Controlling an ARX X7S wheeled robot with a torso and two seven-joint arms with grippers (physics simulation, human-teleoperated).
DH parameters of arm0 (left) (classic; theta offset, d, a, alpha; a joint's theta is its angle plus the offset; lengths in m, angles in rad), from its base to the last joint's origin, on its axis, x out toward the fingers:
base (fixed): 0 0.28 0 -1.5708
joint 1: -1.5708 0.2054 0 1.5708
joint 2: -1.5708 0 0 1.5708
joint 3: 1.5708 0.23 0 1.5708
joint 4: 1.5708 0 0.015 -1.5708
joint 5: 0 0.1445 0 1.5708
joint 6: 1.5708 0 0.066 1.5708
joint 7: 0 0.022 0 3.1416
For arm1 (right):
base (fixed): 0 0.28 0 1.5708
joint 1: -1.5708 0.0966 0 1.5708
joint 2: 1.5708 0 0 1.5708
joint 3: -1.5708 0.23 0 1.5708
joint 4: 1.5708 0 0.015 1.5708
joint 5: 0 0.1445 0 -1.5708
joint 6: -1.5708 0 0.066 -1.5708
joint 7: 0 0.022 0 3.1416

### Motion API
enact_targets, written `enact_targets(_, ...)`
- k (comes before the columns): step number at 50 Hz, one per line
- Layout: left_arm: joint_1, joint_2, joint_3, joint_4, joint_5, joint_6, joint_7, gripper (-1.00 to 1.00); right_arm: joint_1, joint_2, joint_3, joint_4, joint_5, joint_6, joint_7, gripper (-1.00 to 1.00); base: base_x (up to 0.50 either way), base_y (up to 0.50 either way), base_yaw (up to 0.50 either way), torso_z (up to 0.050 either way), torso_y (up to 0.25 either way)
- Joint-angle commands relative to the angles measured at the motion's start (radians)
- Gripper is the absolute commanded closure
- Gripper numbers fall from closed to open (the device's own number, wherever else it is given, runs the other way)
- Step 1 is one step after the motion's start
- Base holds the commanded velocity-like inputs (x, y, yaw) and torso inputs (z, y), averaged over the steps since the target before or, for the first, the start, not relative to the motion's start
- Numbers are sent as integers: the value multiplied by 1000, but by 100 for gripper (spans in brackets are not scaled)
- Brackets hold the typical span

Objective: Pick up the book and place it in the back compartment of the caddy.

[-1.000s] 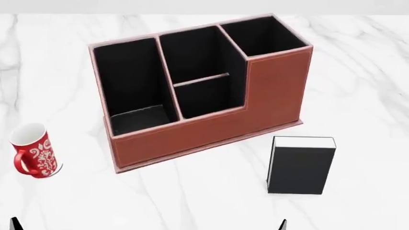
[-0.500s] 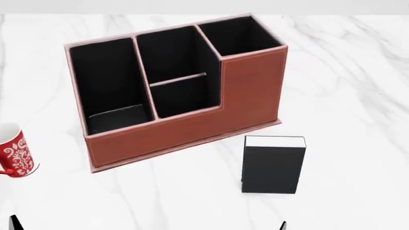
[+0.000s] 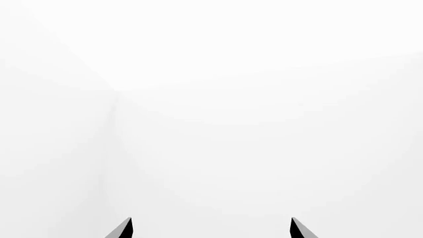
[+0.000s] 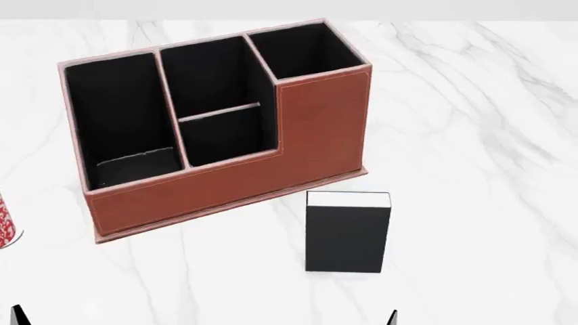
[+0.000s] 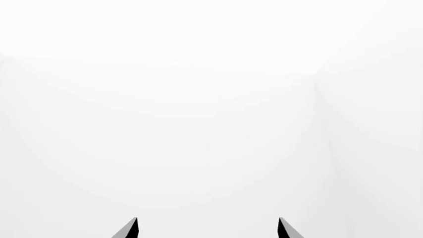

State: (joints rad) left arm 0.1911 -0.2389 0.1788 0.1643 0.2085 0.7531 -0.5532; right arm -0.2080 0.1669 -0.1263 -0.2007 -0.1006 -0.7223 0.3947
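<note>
The book stands on the white marble table with its black cover facing me and its white page block on top, just right of and in front of the caddy. The caddy is reddish-brown with black lining and is empty. The front compartment is the small middle cell between the thin crossbar and the low wall. My left gripper and right gripper are both open and empty, facing blank white. In the head view only one dark fingertip of each shows, left fingertip and right fingertip, near the bottom edge and short of the book.
A red patterned mug is cut off by the left edge, left of the caddy. The marble table stretches to the right of and behind the book.
The head view has swung to the right, so the caddy, book and mug all sit further left in the picture; the mug is nearly out of frame. The grippers' tips stay put.
</note>
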Motion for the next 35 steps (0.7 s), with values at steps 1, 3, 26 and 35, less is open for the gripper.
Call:
enact_targets(1, 3, -9, 2, 0, -1, 4, -8, -100, 1, 5, -8, -1, -3, -1, 12, -100, 0, -164, 0, 0, 0)
enact_targets(3, 9, -10, 1, 5, 0, 6, -11, -100, -6, 6, -7, -5, -6, -4, 15, -100, 0, -168, 0, 0, 0)
enact_targets(26, 20, -14, 9, 28, 14, -5, -26, -100, -9, 21, -11, -19, 1, -3, 39, -100, 0, -132, 0, 0, 0)
enact_targets(35, 13, -18, 11, 21, 13, -5, -32, -100, -9, 25, -12, -6, -12, -51, 52, -100, 58, 0, 0, 0, 0)
